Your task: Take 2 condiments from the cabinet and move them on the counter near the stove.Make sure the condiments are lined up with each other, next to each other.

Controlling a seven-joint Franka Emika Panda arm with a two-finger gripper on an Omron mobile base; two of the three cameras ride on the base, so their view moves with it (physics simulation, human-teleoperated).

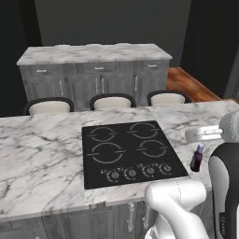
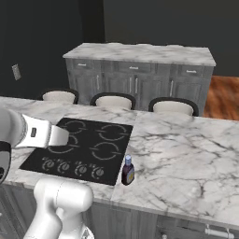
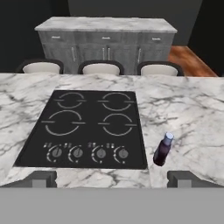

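One bottle [image 3: 162, 149] stands upright on the counter [image 3: 188, 113], just right of the stove [image 3: 87, 127] and level with its row of knobs, close to the counter's near edge. In the hand view the bottle sits in the lower right of the frame, its blue cap toward the top and its dark body below. In the left base view the bottle [image 1: 197, 158] is at right of centre, just past the stove's [image 1: 130, 151] right front corner. In the right base view it [image 2: 128, 171] is low in the middle of the frame, again beside the stove's [image 2: 84, 149] near right corner, and its pale label faces that camera.

The gripper [image 3: 112, 178] is released: its two dark fingertips [image 3: 41, 178] rise far apart at the bottom of the hand view, one under the stove's left front corner and one below the bottle, with nothing between them. They do not touch the bottle.

The counter [image 1: 42, 154] is white marble with grey veins. Three stools [image 3: 100, 68] line its far side across the upper part of the frame. Behind them stands a grey base cabinet [image 3: 105, 50] with a marble top, and a strip of wood floor [image 3: 190, 61] shows at upper right.
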